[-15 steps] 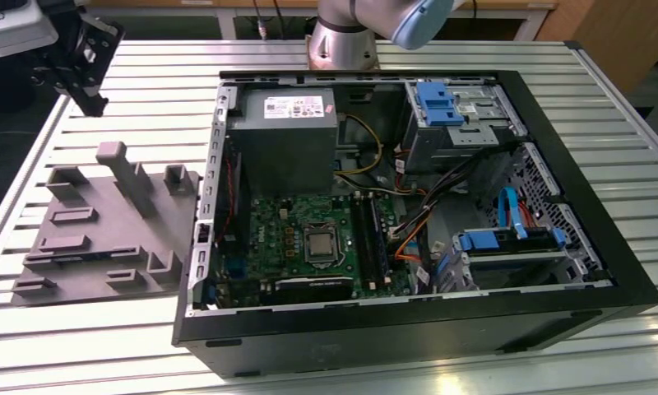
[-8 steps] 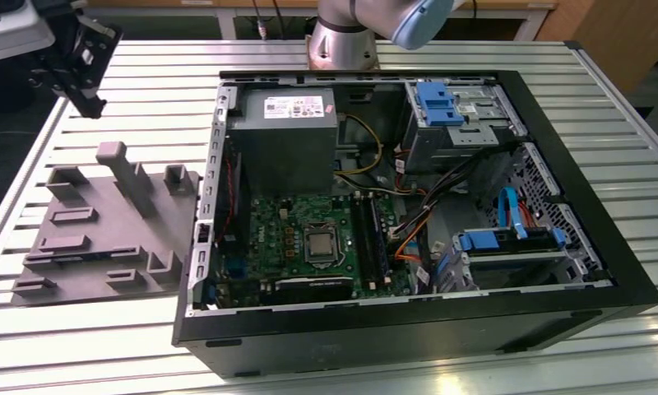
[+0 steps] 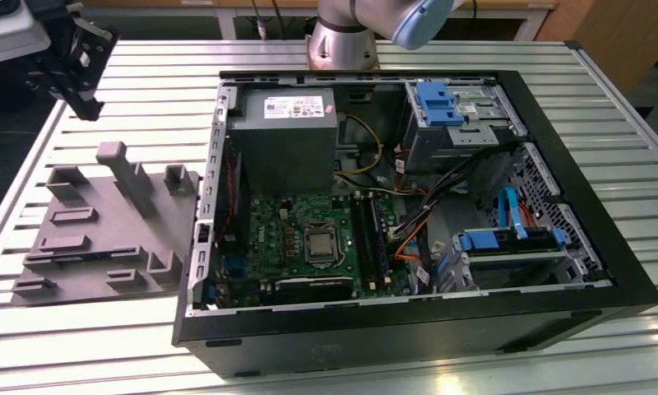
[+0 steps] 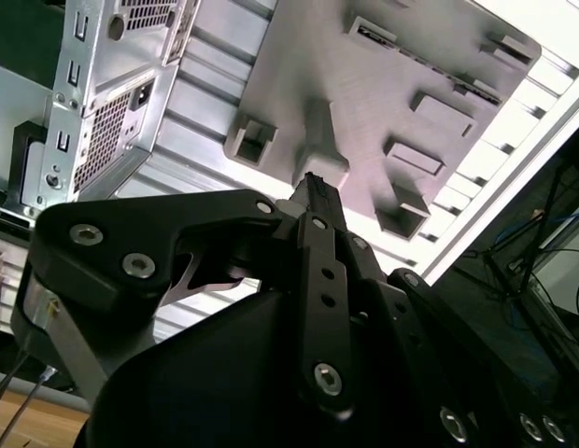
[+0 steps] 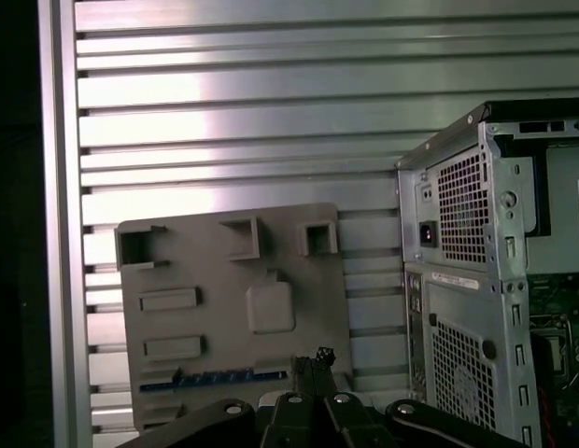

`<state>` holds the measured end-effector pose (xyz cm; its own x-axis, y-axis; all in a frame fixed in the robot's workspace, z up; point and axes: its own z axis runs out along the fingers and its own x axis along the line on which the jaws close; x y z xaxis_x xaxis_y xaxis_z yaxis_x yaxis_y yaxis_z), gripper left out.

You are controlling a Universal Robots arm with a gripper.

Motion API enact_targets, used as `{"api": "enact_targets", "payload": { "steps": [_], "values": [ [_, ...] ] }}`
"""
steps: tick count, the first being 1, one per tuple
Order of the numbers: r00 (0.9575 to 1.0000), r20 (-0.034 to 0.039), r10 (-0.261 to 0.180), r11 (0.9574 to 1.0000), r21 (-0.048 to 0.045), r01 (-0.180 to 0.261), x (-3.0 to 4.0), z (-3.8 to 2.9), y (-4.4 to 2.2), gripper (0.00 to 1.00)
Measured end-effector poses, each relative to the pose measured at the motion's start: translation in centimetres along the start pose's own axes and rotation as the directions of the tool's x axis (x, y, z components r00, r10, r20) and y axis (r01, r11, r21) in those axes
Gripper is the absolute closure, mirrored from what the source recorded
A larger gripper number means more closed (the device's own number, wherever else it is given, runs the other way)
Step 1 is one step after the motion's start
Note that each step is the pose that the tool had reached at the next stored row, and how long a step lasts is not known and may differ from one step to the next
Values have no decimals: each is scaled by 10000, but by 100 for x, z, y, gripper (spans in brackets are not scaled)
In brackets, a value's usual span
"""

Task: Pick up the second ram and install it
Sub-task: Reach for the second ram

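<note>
We are logging the gripper hanging above the grey tray, fingers pressed together and empty, the ram standing on edge in a slot along one tray edge, bare table slats lying around, and the case wall standing just beside.

Slatted metal table, probably aluminium. Standing directly on it, an open computer case. Lying flat just beside the case, on the exterior view's left, a grey moulded tray, narrowly apart.
</note>
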<state>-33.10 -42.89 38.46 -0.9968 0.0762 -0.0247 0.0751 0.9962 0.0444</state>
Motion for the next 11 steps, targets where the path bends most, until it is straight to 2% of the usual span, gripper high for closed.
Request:
{"api": "enact_targets", "payload": {
  "steps": [11],
  "values": [
    [10000, 0, 0, 10000, 0, 0, 23, 9, -33, 89]
  ]
}}
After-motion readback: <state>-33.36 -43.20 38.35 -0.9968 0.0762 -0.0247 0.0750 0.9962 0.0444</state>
